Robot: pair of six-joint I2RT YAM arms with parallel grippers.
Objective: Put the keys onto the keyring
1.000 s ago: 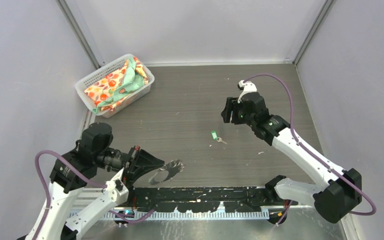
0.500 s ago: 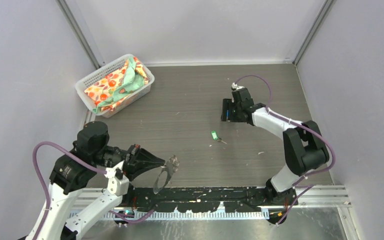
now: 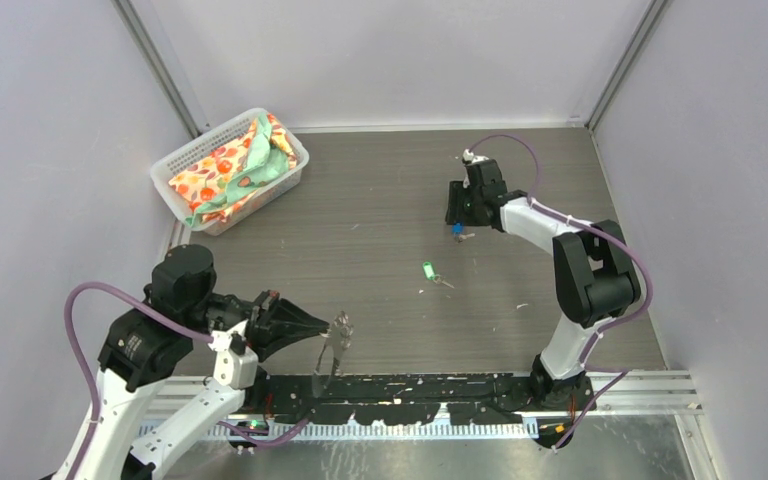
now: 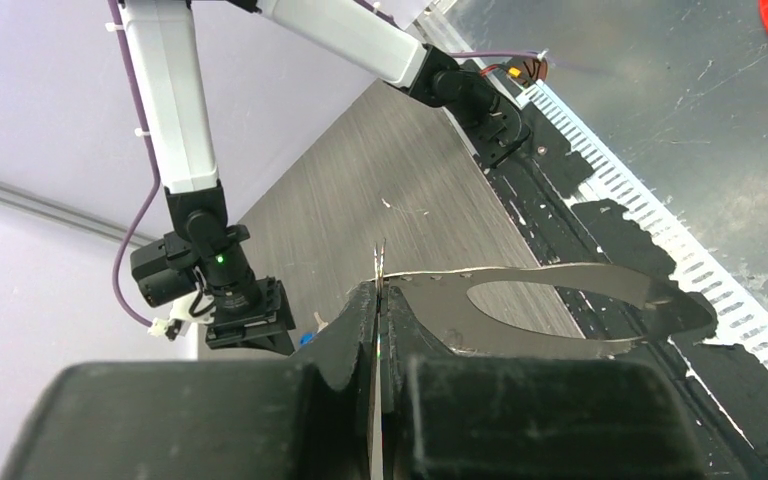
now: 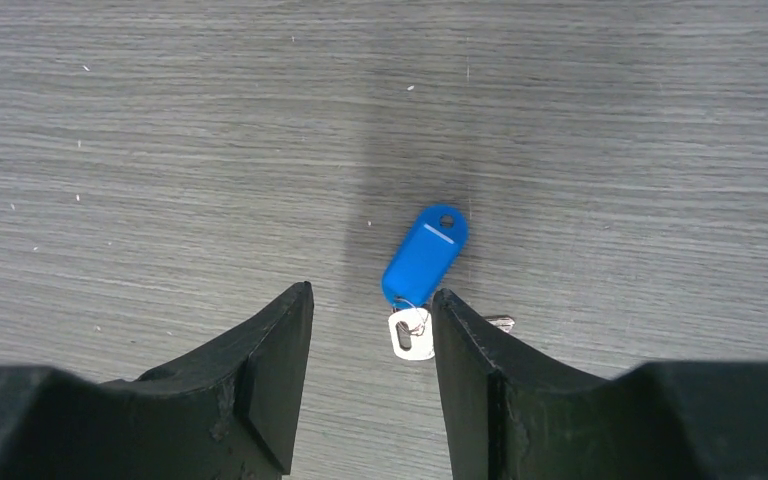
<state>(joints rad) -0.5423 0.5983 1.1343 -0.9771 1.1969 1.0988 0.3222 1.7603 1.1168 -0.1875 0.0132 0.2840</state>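
My left gripper [image 3: 310, 327] is shut on the keyring [image 3: 338, 338], a thin grey loop that stands edge-on over the table's near edge. In the left wrist view the keyring [image 4: 430, 302] juts out to the right from the closed left gripper [image 4: 380, 285]. The blue-tagged key [image 5: 424, 255] lies flat on the table, its silver key head close to the inner side of the right finger. My right gripper [image 5: 372, 295] is open around it and does not hold it. From above, the right gripper [image 3: 457, 214] hovers over the blue key [image 3: 457, 229]. The green-tagged key [image 3: 428, 270] lies mid-table.
A white mesh basket [image 3: 175, 160] full of patterned cloths stands at the back left. A black rail [image 3: 410, 385] runs along the near edge between the arm bases. Grey walls close in the table on three sides.
The right gripper has come down over the blue key and its jaws have narrowed. The left gripper has turned the keyring from lying flat to standing edge-on.
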